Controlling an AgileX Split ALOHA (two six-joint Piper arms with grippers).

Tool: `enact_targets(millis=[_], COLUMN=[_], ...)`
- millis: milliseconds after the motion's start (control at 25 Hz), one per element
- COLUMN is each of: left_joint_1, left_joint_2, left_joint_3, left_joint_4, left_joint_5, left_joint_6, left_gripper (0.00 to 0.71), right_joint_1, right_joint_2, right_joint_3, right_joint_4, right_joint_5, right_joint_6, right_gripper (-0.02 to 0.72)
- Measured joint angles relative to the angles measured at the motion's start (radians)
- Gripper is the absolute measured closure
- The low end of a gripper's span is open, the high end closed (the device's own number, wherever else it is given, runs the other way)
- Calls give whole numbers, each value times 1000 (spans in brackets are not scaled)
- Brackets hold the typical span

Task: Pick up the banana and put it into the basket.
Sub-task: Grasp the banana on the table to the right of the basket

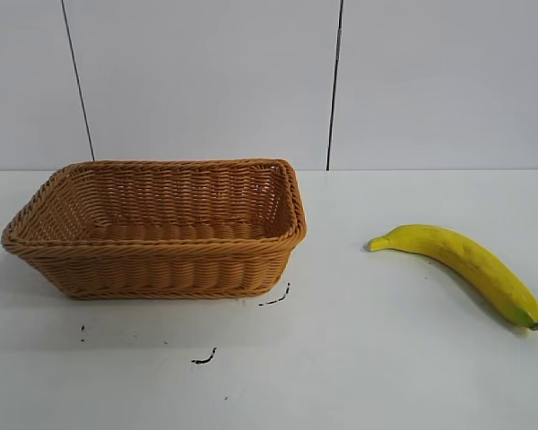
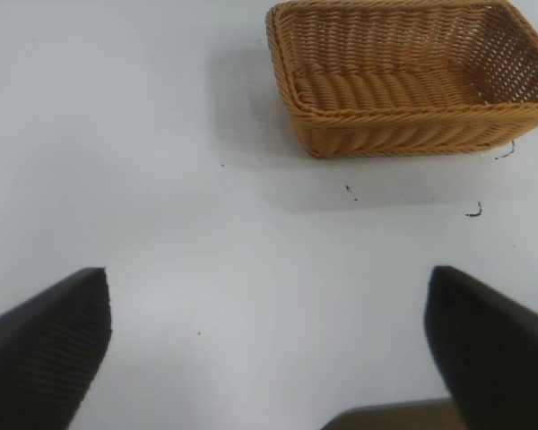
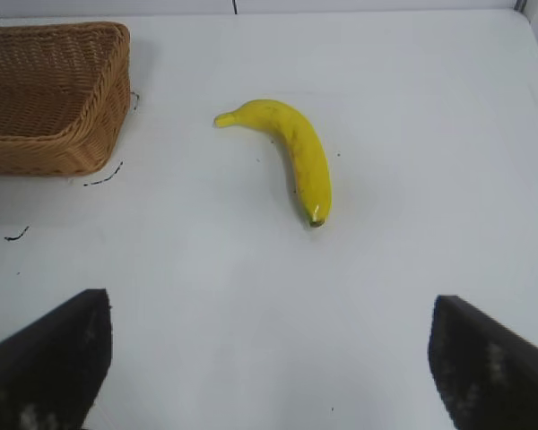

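On the white table [image 1: 359, 358] as the exterior camera sees it, the basket [image 1: 161, 269] sits toward the left, its hollow open to view with nothing inside. Well apart from it, over on the right, the banana [image 1: 462, 262] lies flat on the tabletop — one tip turned toward the basket, the other end farther right and nearer the front edge. A few small black marks [image 1: 204, 358] dot the surface just in front of the basket. Neither arm shows in this view.

From the left wrist camera, the left gripper [image 2: 269, 345] hangs over bare table, its two dark fingers [image 2: 45, 345] spread wide with nothing between them. The basket [image 2: 403, 134] stands ahead of it, apart from the fingers, and the same black marks [image 2: 473, 211] lie by its near corner.

From the right wrist camera, the right gripper [image 3: 269, 354] is likewise spread wide and holds nothing — its dark fingers [image 3: 49, 358] frame a patch of white table. The banana [image 3: 296, 152] lies ahead of it, clear of both fingers, curved, with its dark end toward the gripper. A corner of the basket [image 3: 63, 134] shows off to one side, well apart from the banana.
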Motion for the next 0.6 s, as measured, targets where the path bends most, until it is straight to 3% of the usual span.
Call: enact_targets(millis=[600], left_joint_1=[0], left_joint_2=[0], left_joint_3=[0], left_joint_4=[0], left_joint_5=[0], left_joint_6=[0], left_gripper=[20], right_joint_1=[0], right_joint_2=[797], right_joint_3=[-421], right_joint_4=[2], right_joint_5=[43], right_joint_6=[-241], right_gripper=[37])
